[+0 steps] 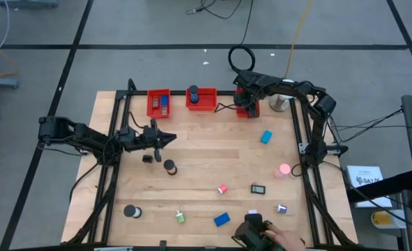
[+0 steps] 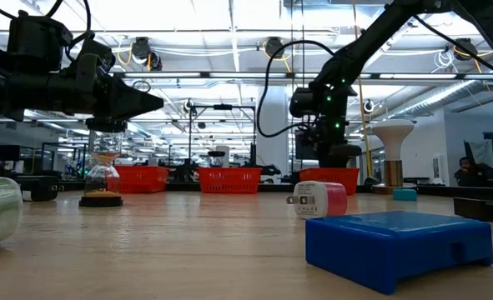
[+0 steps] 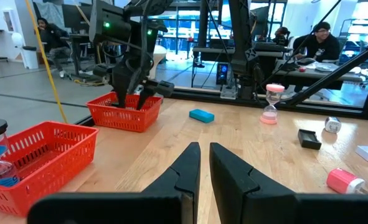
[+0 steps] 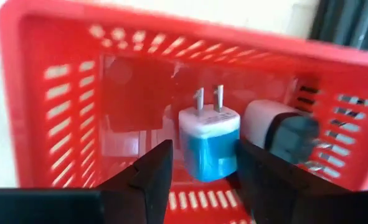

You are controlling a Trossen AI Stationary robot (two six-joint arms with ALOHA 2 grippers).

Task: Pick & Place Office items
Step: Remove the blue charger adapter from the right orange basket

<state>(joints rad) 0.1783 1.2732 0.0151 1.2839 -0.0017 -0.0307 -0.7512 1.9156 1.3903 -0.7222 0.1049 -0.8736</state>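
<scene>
Office items lie scattered on the wooden table: a blue block (image 1: 265, 137), another blue block (image 1: 222, 219), black rolls (image 1: 169, 166), a pink bit (image 1: 222, 189), a green bit (image 1: 180, 217). My right gripper (image 4: 199, 165) is open and points down into the rightmost red bin (image 1: 247, 106). A blue-and-white charger plug (image 4: 208, 146) sits between its fingers, with a white-and-black item (image 4: 283, 134) beside it in the bin. My left gripper (image 1: 167, 137) hovers shut over the table's left half, near the black rolls, holding nothing. My right gripper's fingers stand on either side of the charger plug's blue body (image 4: 202, 162), coming from above into the bin. A gap shows at one finger (image 4: 155, 171); the other finger (image 4: 255, 171) meets the plug's edge in the picture. Whether it touches the plug, I cannot tell.
Two more red bins (image 1: 158, 102) (image 1: 202, 99) stand along the far edge, with items inside. A white dome (image 1: 281, 103) stands right of the bins and a pink sand timer (image 1: 284, 169) near the right edge. A person's hand (image 1: 282, 239) holds a black object at the near edge.
</scene>
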